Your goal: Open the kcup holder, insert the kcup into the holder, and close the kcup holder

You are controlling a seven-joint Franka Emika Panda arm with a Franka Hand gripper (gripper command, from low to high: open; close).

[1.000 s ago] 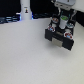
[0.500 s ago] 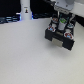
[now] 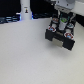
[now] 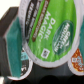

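Observation:
The kcup holder (image 3: 62,40) is a black boxy unit at the exterior view's right, and rows of pods show in it. My gripper (image 3: 63,22) hangs right over it, with a spot of green between the fingers. The wrist view is filled by the kcup (image 4: 50,35), a bright green pod with a white-lettered label, lying tilted and very close. The gripper looks shut on it; the fingers' teal pads show in the wrist view.
A white tall post stands at the back on the exterior view's left. Beside the green pod lie a black-topped pod (image 4: 12,47) and a reddish-topped pod (image 4: 76,61). The pale table (image 3: 25,55) spreads in front.

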